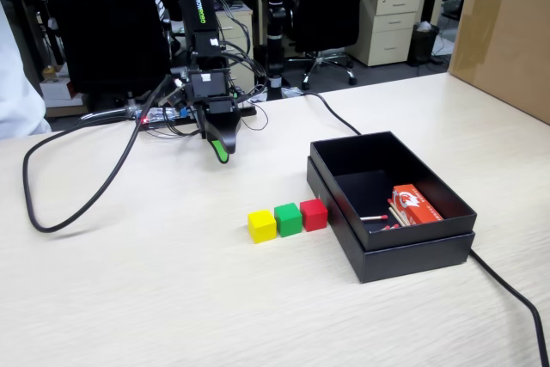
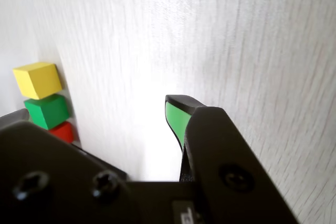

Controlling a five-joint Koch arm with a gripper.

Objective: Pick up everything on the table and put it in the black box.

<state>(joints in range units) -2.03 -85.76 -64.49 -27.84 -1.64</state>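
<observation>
Three small cubes sit in a row on the pale table (image 1: 155,298): yellow (image 1: 261,225), green (image 1: 288,219) and red (image 1: 314,214), the red one just beside the black box (image 1: 412,251). In the wrist view they line the left edge as yellow (image 2: 38,80), green (image 2: 47,111) and a partly hidden red (image 2: 64,131). My gripper (image 1: 222,150) hangs tip-down over the table, behind and to the left of the cubes and well clear of them. In the wrist view the gripper (image 2: 97,109) holds nothing. Its green-padded fingertip (image 2: 176,119) stands bare, with table showing beside it.
In the black box lie a red-and-white matchbox (image 1: 414,204) and loose matchsticks (image 1: 375,217). A thick black cable (image 1: 77,204) loops across the left of the table, and another (image 1: 507,290) runs past the box's right side. A brown carton (image 1: 507,32) stands at back right.
</observation>
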